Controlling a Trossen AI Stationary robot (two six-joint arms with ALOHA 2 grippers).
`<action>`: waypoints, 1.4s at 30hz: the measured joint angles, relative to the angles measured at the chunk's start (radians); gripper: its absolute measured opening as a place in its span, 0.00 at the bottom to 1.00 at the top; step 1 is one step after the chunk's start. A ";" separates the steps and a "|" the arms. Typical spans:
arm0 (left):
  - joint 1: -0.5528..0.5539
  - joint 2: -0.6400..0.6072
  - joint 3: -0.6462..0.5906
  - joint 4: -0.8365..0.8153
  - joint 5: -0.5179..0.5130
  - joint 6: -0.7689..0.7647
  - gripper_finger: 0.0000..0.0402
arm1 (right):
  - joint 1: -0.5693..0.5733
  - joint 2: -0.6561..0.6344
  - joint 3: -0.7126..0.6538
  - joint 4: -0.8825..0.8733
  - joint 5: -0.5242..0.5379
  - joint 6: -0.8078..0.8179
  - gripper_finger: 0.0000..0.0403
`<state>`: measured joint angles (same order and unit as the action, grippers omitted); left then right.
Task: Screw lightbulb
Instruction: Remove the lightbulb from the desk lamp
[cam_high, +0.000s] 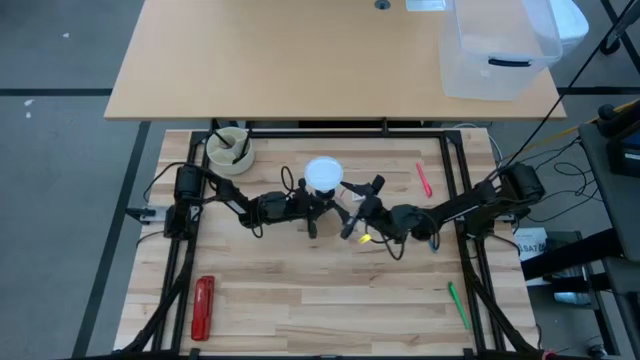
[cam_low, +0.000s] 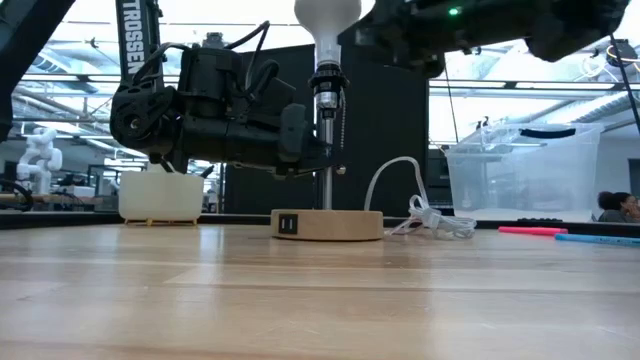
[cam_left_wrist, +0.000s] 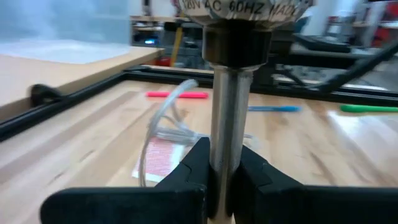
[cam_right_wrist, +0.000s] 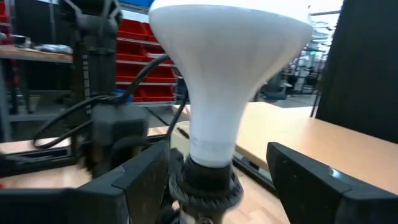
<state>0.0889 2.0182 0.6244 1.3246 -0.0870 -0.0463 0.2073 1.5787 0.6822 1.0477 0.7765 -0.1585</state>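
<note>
The white lightbulb (cam_right_wrist: 224, 74) stands upright in the black socket (cam_low: 327, 85) of a lamp with a thin metal stem (cam_left_wrist: 227, 124) and a round wooden base (cam_low: 327, 224) resting on the table. From above the bulb shows at mid table (cam_high: 322, 174). My left gripper (cam_left_wrist: 225, 168) is shut on the stem below the socket. My right gripper (cam_right_wrist: 217, 171) is open, with one finger (cam_right_wrist: 146, 180) on either side of the bulb's neck. It comes from the table's right (cam_high: 352, 205). My left gripper pinches the lamp's metal stem (cam_left_wrist: 227, 146) between its two fingers, a little below the socket. The fingers come level from the table's left and lie across the stem. The lamp stands upright with its wooden base on the table.
A white bowl (cam_high: 229, 150) sits at the far left, a red tool (cam_high: 203, 305) near left, a pink pen (cam_high: 423, 178) and a green pen (cam_high: 458, 305) on the right. The lamp's white cable (cam_low: 420, 212) coils beside the base. A clear bin (cam_high: 500, 50) stands on the far table.
</note>
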 joint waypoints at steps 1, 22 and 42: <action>-0.004 0.000 0.002 -0.003 -0.025 0.000 0.08 | -0.003 0.014 0.015 0.001 0.003 -0.002 0.65; -0.009 0.000 0.015 -0.020 -0.210 0.002 0.08 | -0.096 0.203 0.224 -0.001 0.103 -0.023 0.65; -0.009 -0.003 0.014 -0.051 -0.178 0.014 0.08 | -0.192 0.201 0.224 -0.046 -0.243 0.053 0.32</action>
<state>0.0803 2.0148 0.6384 1.2740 -0.2651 -0.0322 0.0151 1.7802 0.9062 1.0012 0.5337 -0.1054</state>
